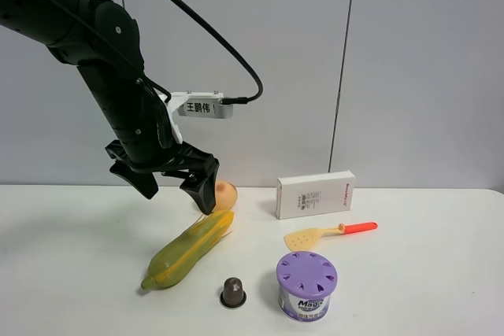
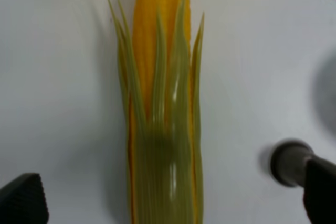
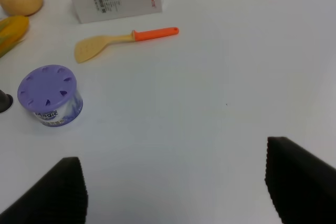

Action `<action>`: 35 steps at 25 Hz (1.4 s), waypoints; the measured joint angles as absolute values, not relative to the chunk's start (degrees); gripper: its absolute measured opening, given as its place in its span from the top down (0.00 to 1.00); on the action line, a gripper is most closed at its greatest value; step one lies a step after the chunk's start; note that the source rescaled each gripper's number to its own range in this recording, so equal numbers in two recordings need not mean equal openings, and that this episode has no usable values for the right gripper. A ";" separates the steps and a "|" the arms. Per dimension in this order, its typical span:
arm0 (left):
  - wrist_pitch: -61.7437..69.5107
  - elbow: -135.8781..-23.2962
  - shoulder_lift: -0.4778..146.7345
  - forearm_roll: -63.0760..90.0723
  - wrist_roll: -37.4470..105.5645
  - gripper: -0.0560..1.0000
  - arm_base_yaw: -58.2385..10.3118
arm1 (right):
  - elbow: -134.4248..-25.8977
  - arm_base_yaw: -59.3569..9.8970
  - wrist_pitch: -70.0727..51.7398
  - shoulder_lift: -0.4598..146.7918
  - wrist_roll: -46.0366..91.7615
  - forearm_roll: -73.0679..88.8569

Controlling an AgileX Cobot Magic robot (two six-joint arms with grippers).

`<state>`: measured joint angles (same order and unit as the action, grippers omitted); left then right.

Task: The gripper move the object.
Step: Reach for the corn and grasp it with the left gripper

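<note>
Closest to the lens sit a small dark capsule (image 1: 232,292) and a purple-lidded can (image 1: 306,285) on the white table (image 1: 63,257). Just behind them the object (image 1: 189,249), a toy corn cob, lies flat and slantwise, with its green husk end toward the front and its yellow tip near a peach-coloured fruit (image 1: 225,192). To the right lie a yellow spatula (image 1: 327,234) and, farther back, a white box (image 1: 315,194). Above the cob's far half hangs the left gripper (image 1: 178,198), jaws spread wide, empty, and clear of the cob, which the wrist view shows centred between them. This looks like the approach before the grasp. Next the claw must drop astride the cob and close, without nudging the capsule beside it.
</note>
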<state>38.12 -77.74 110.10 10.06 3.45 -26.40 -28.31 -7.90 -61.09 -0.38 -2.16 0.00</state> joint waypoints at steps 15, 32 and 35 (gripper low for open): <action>33.42 -77.85 115.69 10.06 3.21 0.00 -26.40 | -28.31 -7.90 -61.09 -0.38 -2.16 0.00; 26.11 -77.85 119.74 8.98 3.59 0.00 -26.34 | -28.31 -7.90 -61.09 -0.38 -2.16 0.00; 26.42 -77.85 121.29 8.95 3.59 0.00 -26.34 | -28.31 -7.90 -61.09 -0.38 -2.16 0.00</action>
<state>26.42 -77.85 121.29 8.95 3.59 -26.34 -28.31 -7.90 -61.09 -0.38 -2.16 0.00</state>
